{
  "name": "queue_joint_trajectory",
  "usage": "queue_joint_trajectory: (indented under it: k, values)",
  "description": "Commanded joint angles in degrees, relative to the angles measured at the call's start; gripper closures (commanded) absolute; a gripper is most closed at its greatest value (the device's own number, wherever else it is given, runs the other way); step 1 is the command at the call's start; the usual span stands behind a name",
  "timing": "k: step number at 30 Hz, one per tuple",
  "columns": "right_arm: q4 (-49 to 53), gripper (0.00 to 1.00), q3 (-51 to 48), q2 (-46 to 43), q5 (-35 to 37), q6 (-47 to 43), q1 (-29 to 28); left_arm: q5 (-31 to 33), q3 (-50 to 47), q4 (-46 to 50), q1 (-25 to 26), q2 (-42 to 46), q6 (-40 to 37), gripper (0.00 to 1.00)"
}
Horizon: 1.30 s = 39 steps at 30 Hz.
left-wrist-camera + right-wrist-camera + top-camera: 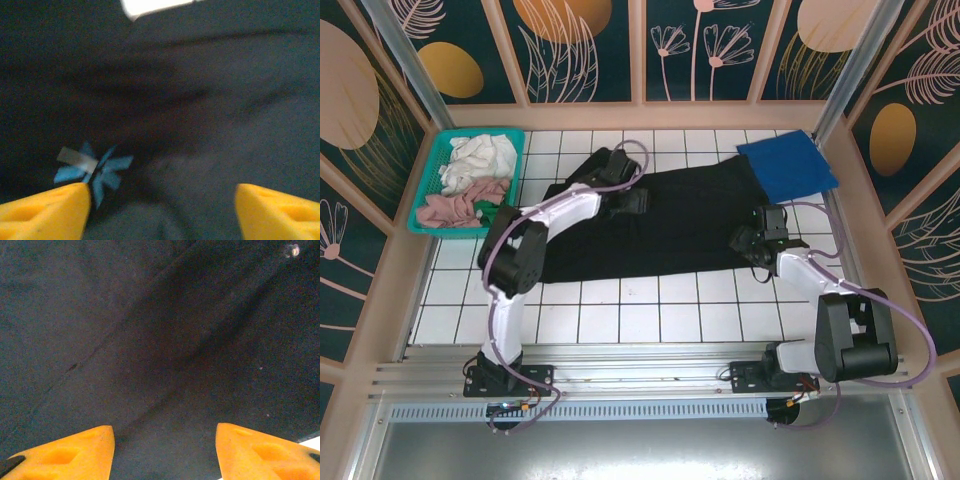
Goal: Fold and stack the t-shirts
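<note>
Black t-shirt (670, 230) matt soft cloth; table (620, 310) smooth white tile.

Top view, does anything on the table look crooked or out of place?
The folded royal-blue shirt at the far right sits rotated against the grid of the tiled table, its edge meeting the black shirt. The black shirt lies in a long, slightly slanted band. Nothing looks spilled or damaged.
</note>
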State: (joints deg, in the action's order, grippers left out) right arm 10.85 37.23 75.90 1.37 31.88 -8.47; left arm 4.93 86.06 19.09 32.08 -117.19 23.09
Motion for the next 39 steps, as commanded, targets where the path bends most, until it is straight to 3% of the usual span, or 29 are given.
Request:
queue_joint_trajectory:
  k: [1,3,9,17,32,36,37,39]
  values:
    - [0.05,0.43,0.59,0.01,-0.22,-1.29,-0.54,4.78,-9.94,-2.34,-2.67,7.93,1.27,0.15]
    - [-0.29,0.43,1.14,1.07,-0.25,-1.37,-0.51,3.19,-14.34,-3.38,-5.09,9.13,2.57,0.16]
    - [-1.39,0.43,1.18,2.89,-0.22,-1.12,-0.51,-0.86,-15.68,-5.65,-8.78,6.44,2.64,0.46]
    - [-1.55,0.43,-0.25,2.88,-0.09,-0.7,-0.51,-5.31,-4.6,-1.09,-8.78,-3.2,3.92,0.54]
    - [-3.93,0.43,-1.28,5.22,-1.92,-0.72,-0.5,-4.31,9.44,3.83,-8.78,-10.3,3.93,0.76]
    - [-3.44,0.43,-1.29,4.62,-1.83,-0.94,-0.5,-1.76,13.35,5.4,-8.78,-10.65,2.87,0.72]
    - [-3.28,0.43,-1.29,4.38,-1.73,-1.01,-0.5,-0.22,13.64,5.76,-8.82,-9.84,2.63,0.65]
    - [-2.64,0.43,-1.25,3.49,-1.37,-1.18,-0.5,3.02,12.5,5.95,-9.04,-6.64,2.22,0.42]
